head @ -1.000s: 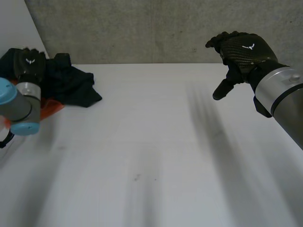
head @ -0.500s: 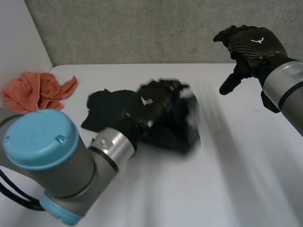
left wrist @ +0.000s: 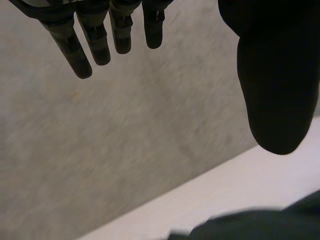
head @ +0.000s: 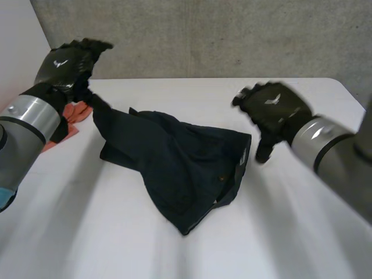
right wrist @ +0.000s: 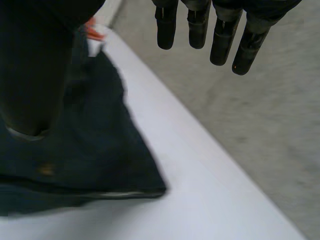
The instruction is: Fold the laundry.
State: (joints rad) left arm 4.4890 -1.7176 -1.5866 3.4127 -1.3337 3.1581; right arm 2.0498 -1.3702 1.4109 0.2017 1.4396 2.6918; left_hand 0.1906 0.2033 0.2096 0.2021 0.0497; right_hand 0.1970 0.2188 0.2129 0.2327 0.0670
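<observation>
- The white table (head: 174, 256) is mostly bare, with a grey wall (head: 203, 35) behind it.
- The dark garment (head: 174, 157) lies rumpled across the middle of the table. One corner is drawn up towards the back left, and its wide end is near the centre right.
- I'd judge it soft and limp, fairly light, and not slippery or fragile. It will sag and bunch wherever it isn't supported, so the best holds look like two corners of the wide end's stitched edge.
- The left hand (head: 67, 64) is raised at the back left, just above the drawn-up corner. From above it could pass for gripping, but its own wrist view shows straight fingers (left wrist: 80, 55) spread well off the thumb, with nothing between them.
- The right hand (head: 273, 107) hovers just beside the garment's wide end. Its fingers (right wrist: 225, 35) are also straight and empty, with the cloth under the thumb.
- The orange cloth (head: 72, 113) sits behind the left forearm.
- The right wrist view picks out a small button (right wrist: 46, 170) near a pale hem. The overhead view alone gives the whole lie of the garment.
</observation>
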